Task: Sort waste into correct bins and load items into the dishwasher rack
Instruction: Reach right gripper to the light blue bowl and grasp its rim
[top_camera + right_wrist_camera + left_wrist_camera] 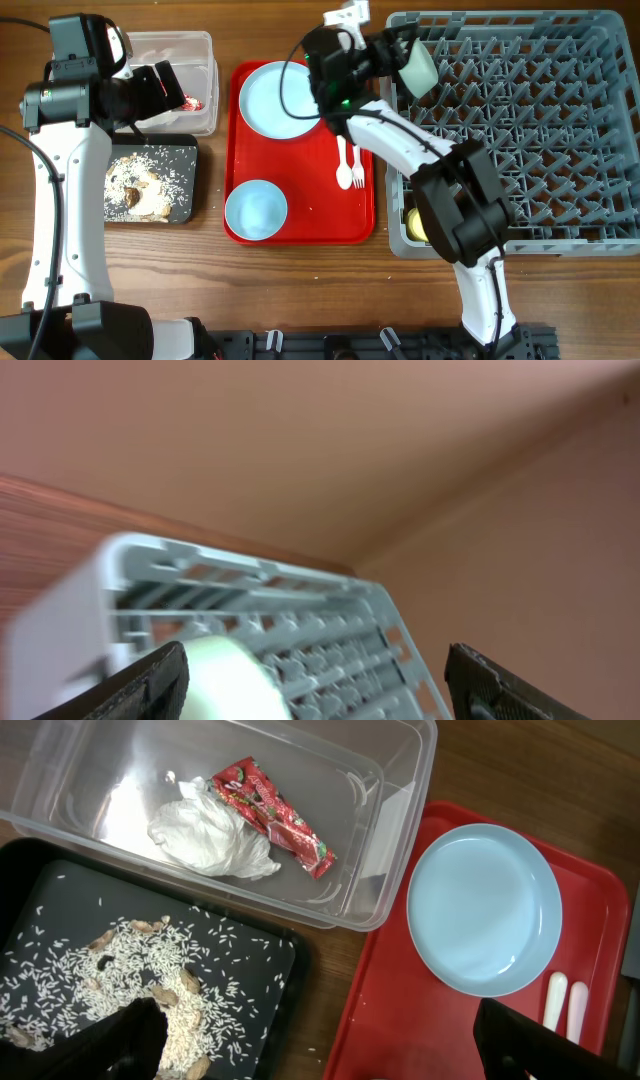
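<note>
Shows right fingers [402, 55] spread wide, clamping nothing, with pale green bowl [418, 68] tilted on edge just beside one of them at dishwasher rack's [560, 120] far-left corner. Finds left fingers [165, 85] parted too, empty, by clear tub [205, 40]. Probably calls for backing leftward, clear of bowl.

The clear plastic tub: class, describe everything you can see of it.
The clear plastic tub is rectangular and see-through, with rounded corners, open-topped and upright on the wooden table. Inside lie a crumpled white napkin and a red shiny wrapper, partly across the napkin. The black tray and the red tray lie beside it.
</note>
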